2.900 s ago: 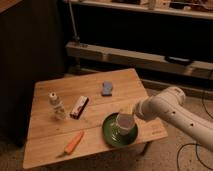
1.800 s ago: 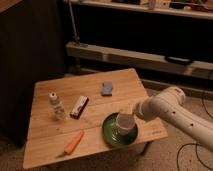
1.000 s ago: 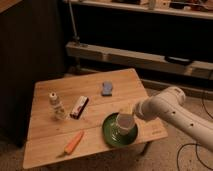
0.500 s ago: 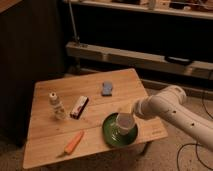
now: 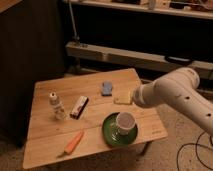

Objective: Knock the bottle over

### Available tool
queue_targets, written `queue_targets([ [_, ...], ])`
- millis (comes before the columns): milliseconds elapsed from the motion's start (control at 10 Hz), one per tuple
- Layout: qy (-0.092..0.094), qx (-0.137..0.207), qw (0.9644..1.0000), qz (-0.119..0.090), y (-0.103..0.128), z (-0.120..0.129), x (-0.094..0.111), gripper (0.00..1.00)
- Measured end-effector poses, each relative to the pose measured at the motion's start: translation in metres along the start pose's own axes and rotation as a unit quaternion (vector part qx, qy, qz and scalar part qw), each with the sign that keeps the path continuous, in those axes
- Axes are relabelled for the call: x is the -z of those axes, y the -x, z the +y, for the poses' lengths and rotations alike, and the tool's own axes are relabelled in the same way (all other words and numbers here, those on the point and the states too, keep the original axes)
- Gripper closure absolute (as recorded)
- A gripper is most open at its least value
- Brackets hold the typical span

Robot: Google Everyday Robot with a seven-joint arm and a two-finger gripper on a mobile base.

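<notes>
At the left of the frame the bottle (image 5: 56, 106) stands upright near the left edge of the wooden table (image 5: 45, 135), white cap on top, in the same spot as in the earlier views. Nothing has touched it, so the knock is not yet done.

Below and right of it lies an orange carrot (image 5: 74, 142). Just to the bottle's right is a dark flat packet (image 5: 79, 106), then a blue object (image 5: 107, 88) farther up the table. A white cup (image 5: 124, 121) sits on a green plate (image 5: 107, 134) at lower centre.

The one change is at the right: the white arm (image 5: 175, 90) has risen clearly. The gripper (image 5: 136, 97) at its tip hovers over the table behind the cup, well apart from the bottle. Whether the gripper is spread or pressed together I cannot tell.

The sweep leftward looks barely begun. The packet lies between gripper and bottle, so a low pass would likely strike it first.
</notes>
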Motion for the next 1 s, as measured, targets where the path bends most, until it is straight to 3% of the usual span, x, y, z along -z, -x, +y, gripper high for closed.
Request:
queue_targets([
  [200, -0.070, 0.053, 0.9961, -0.013, -0.004, -0.039, 0.003, 0.62],
  [400, -0.132, 0.091, 0.9869, -0.019, 0.001, -0.060, -0.008, 0.82],
  [500, -0.170, 0.112, 0.9790, -0.015, 0.005, -0.068, -0.020, 0.92],
  [600, -0.213, 0.137, 0.9674, -0.009, 0.011, -0.078, -0.037, 0.98],
  [700, -0.241, 0.162, 0.9570, 0.006, 0.017, -0.085, -0.049, 1.00],
  [800, -0.254, 0.178, 0.9505, 0.020, 0.019, -0.091, -0.055, 1.00],
  [900, -0.259, 0.189, 0.9466, 0.031, 0.019, -0.100, -0.059, 1.00],
  [1000, -0.252, 0.197, 0.9464, 0.047, 0.016, -0.113, -0.061, 1.00],
])
